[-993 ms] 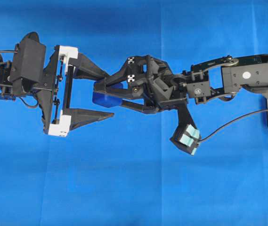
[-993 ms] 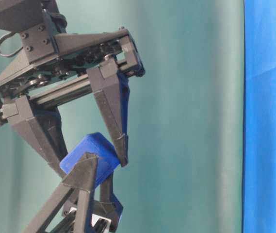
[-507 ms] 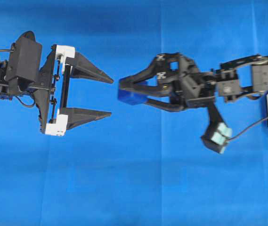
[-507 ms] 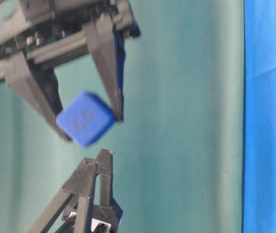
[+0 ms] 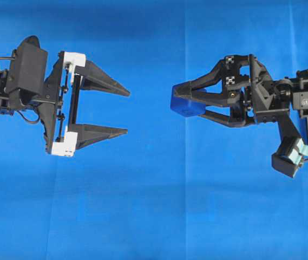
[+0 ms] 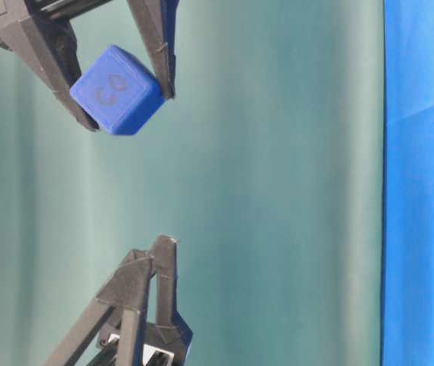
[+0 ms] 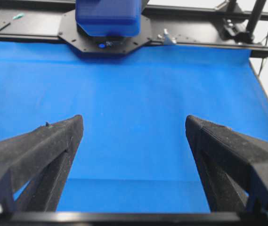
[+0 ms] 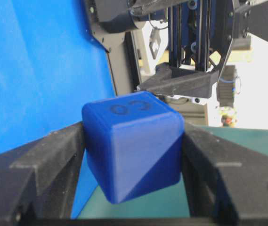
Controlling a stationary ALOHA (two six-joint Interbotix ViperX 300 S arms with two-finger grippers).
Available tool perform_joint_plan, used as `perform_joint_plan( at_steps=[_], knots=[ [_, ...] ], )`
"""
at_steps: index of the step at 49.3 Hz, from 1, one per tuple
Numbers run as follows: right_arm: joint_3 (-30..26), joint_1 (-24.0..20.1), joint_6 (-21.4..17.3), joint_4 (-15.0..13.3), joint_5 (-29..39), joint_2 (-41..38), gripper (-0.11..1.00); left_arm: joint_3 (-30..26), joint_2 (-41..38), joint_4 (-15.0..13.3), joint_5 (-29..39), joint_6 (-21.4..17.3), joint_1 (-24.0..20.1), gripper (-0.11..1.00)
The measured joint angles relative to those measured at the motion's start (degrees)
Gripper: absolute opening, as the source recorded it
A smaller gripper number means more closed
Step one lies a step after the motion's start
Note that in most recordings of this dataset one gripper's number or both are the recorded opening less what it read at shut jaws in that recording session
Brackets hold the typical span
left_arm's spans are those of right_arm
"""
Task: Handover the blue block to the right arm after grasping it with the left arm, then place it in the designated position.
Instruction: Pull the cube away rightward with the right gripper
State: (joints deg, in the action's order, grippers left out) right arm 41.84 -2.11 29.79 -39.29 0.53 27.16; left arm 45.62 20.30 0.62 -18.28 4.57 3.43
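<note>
The right end effector point(image 5: 176, 101) has pulled away to the right, carrying the blue block point(image 5: 184, 104) clamped between its fingertips above the blue cloth point(image 5: 154, 206). The left end effector point(image 5: 128, 111), well apart from it, holds its fingers spread wide and empty.

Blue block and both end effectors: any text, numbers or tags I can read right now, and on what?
"03": dark marking on one face of the blue block, read from the right wrist view; it looks like "CO" at table level.
Checkered tags on the right end effector: patterns only, no text.
Left end effector: none visible.
</note>
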Motion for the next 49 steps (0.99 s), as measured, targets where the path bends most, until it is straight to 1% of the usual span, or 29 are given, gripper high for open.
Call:
perform_joint_plan(
  at_steps=[7,12,14,16,22,25,29,38,43,46,49],
  knots=[
    [0.0,0.0,-2.5,0.0,0.2,0.0,0.52,0.0,0.1,0.0,0.0,-0.1,0.0,0.93],
    [0.0,-0.1,-6.5,1.1,0.2,-0.1,0.52,0.0,0.0,0.0,0.0,-0.1,0.0,0.93],
    [-0.1,0.0,-8.7,1.8,0.2,0.0,0.52,0.0,0.0,0.0,0.0,0.0,0.0,0.93],
    [0.0,-0.1,-11.7,2.8,0.3,0.0,0.52,0.0,0.1,0.0,0.0,0.0,0.0,0.93],
    [0.0,-0.1,-20.0,4.7,0.4,0.1,0.52,0.0,0.0,0.0,0.0,0.0,0.0,0.93],
    [0.0,-0.1,-25.6,5.5,1.0,0.1,0.52,0.0,0.0,-0.1,0.0,0.0,0.0,0.93],
    [0.0,-0.1,-32.8,6.1,1.7,0.3,0.52,0.0,0.0,-0.1,0.0,-0.1,0.0,0.93],
    [0.0,-0.1,-48.3,6.2,4.2,0.3,0.52,0.0,0.0,-0.1,0.0,0.0,0.0,0.93],
    [0.0,-0.1,-55.6,6.3,6.1,0.5,0.52,0.0,0.0,-0.1,0.0,-0.1,0.0,0.93],
    [0.0,-0.1,-58.8,6.2,6.9,0.7,0.52,0.0,0.1,0.0,0.0,-0.1,0.0,0.93],
    [0.0,-0.1,-61.1,6.2,7.4,1.0,0.52,0.0,0.0,-0.1,0.0,-0.3,0.0,0.93]
  ],
)
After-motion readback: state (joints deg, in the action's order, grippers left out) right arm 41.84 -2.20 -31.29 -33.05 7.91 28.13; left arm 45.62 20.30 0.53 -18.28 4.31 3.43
